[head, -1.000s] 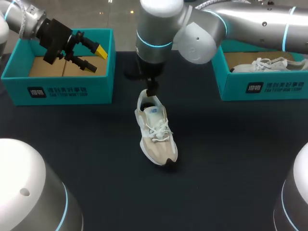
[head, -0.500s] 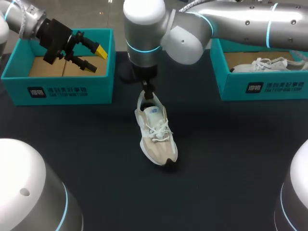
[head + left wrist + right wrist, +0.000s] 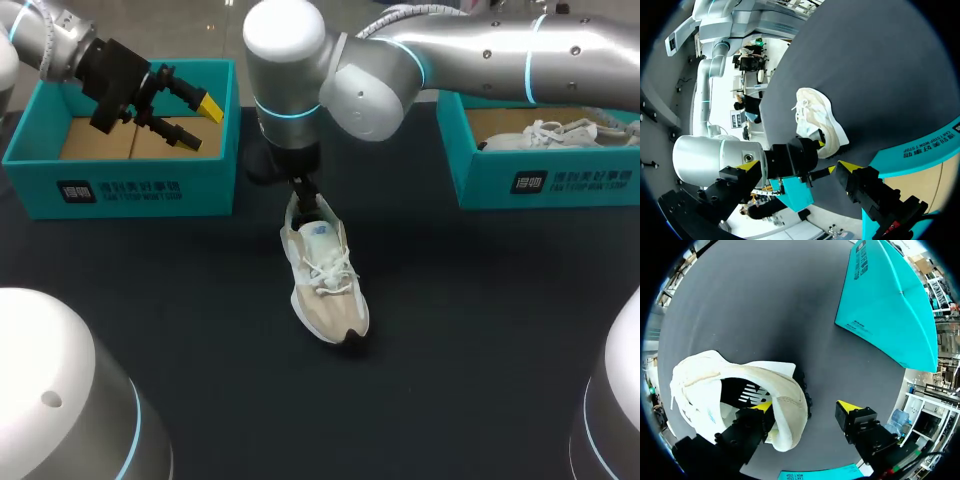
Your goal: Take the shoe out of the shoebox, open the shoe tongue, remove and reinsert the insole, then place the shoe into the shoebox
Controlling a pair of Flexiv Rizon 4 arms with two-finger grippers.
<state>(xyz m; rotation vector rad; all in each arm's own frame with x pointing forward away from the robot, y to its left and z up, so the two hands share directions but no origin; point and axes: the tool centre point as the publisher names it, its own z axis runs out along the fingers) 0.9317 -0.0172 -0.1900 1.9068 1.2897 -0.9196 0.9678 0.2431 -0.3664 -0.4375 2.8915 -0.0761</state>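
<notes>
A beige and white shoe lies on the dark table, toe toward the near edge. My right arm reaches past the middle, and its gripper is at the heel. In the right wrist view this gripper is open and straddles the heel collar. One fingertip is inside the shoe opening and the other stands apart outside. The dark insole shows inside. My left gripper hangs open and empty over the left teal shoebox. From the left wrist view the shoe lies ahead of the left gripper.
A second teal shoebox at the back right holds another white shoe. In the right wrist view a teal shoebox stands a little beyond the heel. Dark table surface lies around the shoe and toward the near edge.
My right arm has swung to the left in the head view, and its gripper has shifted slightly left at the heel. The shoe and the left arm have stayed put.
</notes>
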